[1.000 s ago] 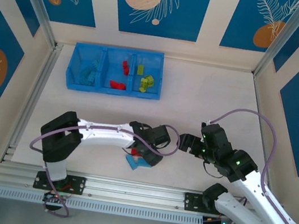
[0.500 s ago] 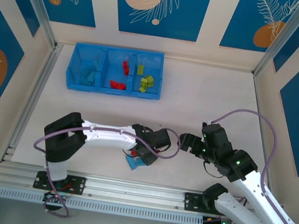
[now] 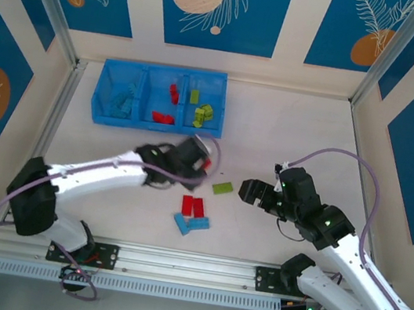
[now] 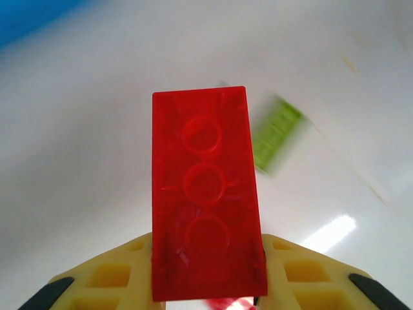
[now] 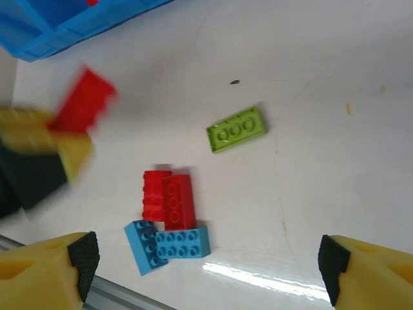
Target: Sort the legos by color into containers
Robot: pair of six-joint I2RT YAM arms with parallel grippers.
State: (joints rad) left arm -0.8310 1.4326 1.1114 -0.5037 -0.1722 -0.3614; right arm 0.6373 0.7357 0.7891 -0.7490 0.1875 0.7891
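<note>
My left gripper (image 3: 194, 158) hangs above the table, shut on a red brick (image 4: 203, 194) that stands up between its yellow fingers (image 4: 110, 278). In the right wrist view that red brick (image 5: 82, 100) is a blur at the left. On the table lie a lime green brick (image 3: 223, 188) (image 5: 237, 128), two red bricks (image 3: 193, 205) (image 5: 169, 199) side by side, and two light blue bricks (image 3: 190, 223) (image 5: 169, 244) touching them. My right gripper (image 3: 252, 192) (image 5: 206, 274) is open, to the right of the pile. The blue tray (image 3: 166, 69) sits far left.
The tray's left compartment holds light blue bricks (image 3: 125, 100), the middle one red bricks (image 3: 170, 97), the right one lime green bricks (image 3: 201, 111). A metal rail (image 3: 173, 265) runs along the near edge. Patterned walls close in the table's back and sides.
My left gripper has risen from the pile near the front edge with a red brick and swung back and left toward the tray. The right gripper has edged slightly left.
</note>
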